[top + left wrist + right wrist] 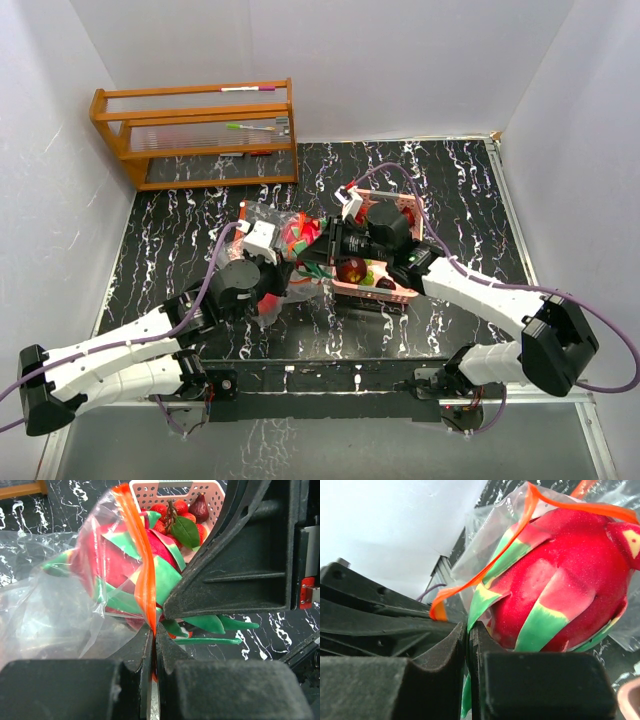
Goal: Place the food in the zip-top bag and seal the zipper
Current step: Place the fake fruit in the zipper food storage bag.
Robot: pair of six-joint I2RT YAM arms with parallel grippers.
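While the left gripper (154, 642) was squeezed shut on the orange zipper strip (142, 565) of the zip-top bag (45, 615), it held the bag's mouth up just beside the pink basket (150, 492); the right gripper (468, 640) was pinched shut too, on a green scale at one end of the dragon fruit (560, 580), with almost no gap between its fingers; the dragon fruit sat between the two grippers, right at the bag's mouth and just beside the basket; its long way seemed to point from the right gripper into the bag, away from the basket; so the right gripper was behind the fruit, and I think the push had to go away from the basket; the orange strip ran across the fat middle of the fruit, so it looked about half in; the strip could catch on the green scales there, which looked like the tight spot; the rest of the bag hung soft and loose above the table (180, 240), on the side away from the basket, so there seemed to be room to slide the fruit deeper; small red fruits (187, 510) waited in the basket; the wooden rack (195, 135) stood well apart from the basket.
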